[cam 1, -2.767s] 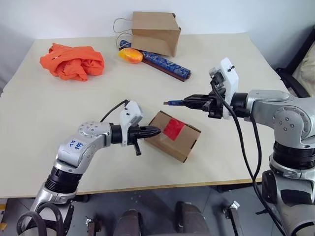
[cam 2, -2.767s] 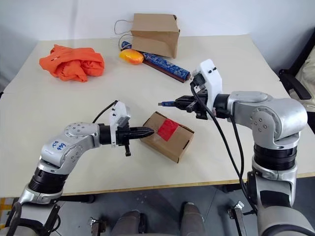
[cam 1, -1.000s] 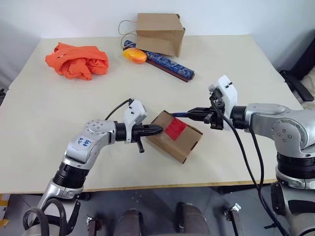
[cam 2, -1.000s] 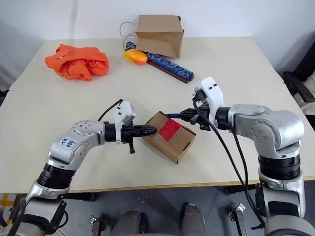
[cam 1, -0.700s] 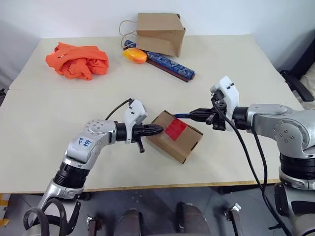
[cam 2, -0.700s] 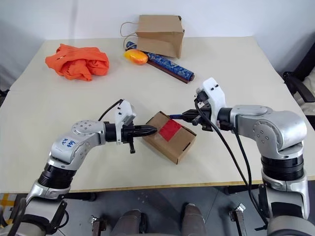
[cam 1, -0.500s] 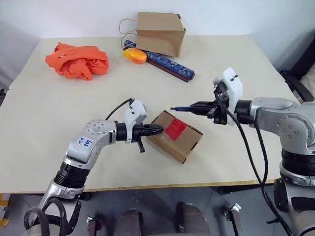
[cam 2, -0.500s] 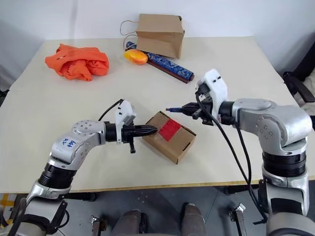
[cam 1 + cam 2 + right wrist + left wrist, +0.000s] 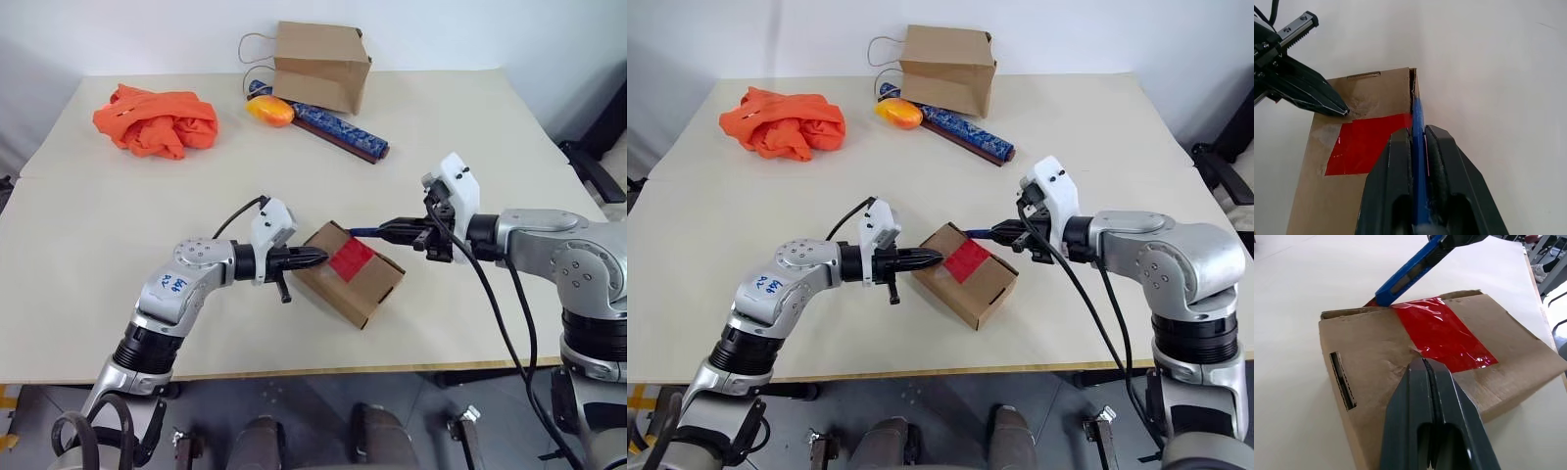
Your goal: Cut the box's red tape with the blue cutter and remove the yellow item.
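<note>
Brown cardboard is what you have at the table's middle in the head views: the box point(image 9: 349, 273) with the red tape point(image 9: 350, 258) across its top. Your left gripper point(image 9: 315, 258) — fingers pressed together, holding nothing — rests its tip on the box top just beside the tape. Your right gripper point(image 9: 389, 231) is clamped on the blue cutter point(image 9: 364, 232), whose tip meets the box's far edge at the tape's end. At the far side of the table lie an orange cloth bundle point(image 9: 157, 119), a paper bag point(image 9: 319, 65), an orange-yellow fruit point(image 9: 270, 111) and a blue patterned rod point(image 9: 338, 130).

In the left wrist view, the closed fingers point(image 9: 1415, 416) sit on cardboard touching the tape's near edge, the cutter coming in from beyond.

In the right wrist view, the cutter point(image 9: 1418, 147) runs between the two fingers — its tip at the box's edge.
</note>
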Available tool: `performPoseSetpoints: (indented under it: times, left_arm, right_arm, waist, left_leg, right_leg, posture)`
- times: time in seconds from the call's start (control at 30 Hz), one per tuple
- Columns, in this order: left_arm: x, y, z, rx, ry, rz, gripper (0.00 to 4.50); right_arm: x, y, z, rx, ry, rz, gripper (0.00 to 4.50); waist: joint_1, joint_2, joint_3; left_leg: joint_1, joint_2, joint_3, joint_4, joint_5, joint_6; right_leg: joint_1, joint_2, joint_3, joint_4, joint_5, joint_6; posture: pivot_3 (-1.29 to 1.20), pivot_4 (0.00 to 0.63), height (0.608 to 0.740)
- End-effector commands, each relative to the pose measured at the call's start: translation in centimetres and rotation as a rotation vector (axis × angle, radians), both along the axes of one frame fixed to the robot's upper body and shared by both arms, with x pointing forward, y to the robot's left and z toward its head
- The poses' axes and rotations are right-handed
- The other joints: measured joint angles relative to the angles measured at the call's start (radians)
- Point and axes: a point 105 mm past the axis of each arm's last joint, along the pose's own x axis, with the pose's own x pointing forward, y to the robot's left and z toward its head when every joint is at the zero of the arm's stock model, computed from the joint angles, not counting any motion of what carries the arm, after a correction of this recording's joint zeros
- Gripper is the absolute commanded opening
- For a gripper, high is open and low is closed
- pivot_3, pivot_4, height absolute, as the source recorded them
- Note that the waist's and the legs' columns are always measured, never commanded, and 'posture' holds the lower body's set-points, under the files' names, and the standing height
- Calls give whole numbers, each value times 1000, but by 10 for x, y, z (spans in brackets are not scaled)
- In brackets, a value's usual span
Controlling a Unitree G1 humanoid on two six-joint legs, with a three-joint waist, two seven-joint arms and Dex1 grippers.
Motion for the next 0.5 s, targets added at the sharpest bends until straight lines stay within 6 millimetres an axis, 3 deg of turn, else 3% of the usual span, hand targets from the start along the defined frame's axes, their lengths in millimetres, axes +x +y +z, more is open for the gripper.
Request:
performPoseSetpoints:
  times: [0.03,0.2,0.5]
  left_arm:
    - [2,0,-4,21,1,7,0]
    - [2,0,-4,20,2,5,0]
    - [3,0,-4,18,-1,5,0]
  right_arm:
    - [-1,3,22,29,-83,11,142]
    - [-2,8,35,71,-105,28,142]
    - [-6,1,5,-29,-33,21,142]
  waist:
    - [0,0,0]
    - [-1,0,0]
    - [0,0,0]
  left_leg:
    - [0,0,0,0,0,0]
    - [0,0,0,0,0,0]
    - [0,0,0,0,0,0]
  right_leg:
    - [0,0,0,0,0,0]
    - [0,0,0,0,0,0]
    - [0,0,0,0,0,0]
  posture:
    - [0,150,740]
    - [0,150,740]
    - [0,150,740]
